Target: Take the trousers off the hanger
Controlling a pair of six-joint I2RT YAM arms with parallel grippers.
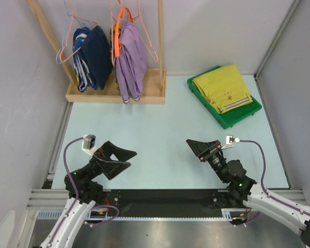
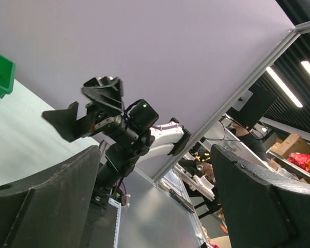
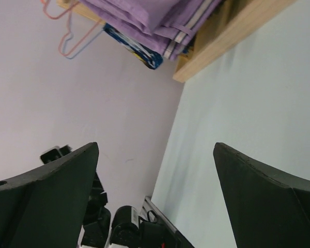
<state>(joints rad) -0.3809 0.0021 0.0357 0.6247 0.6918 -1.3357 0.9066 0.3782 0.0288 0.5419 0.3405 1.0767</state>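
- Inside the green tray [image 1: 236,120], the trousers [image 1: 221,88] lie folded flat, bare of wire, so the job looks done.
- Short of the tray, the left claw [image 1: 126,158] and right claw [image 1: 195,150] gape empty, still moving.

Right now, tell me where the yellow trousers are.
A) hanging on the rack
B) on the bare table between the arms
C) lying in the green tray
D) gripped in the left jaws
C: the trousers lie folded flat in the tray at the far right, well away from the rack and from both arms.
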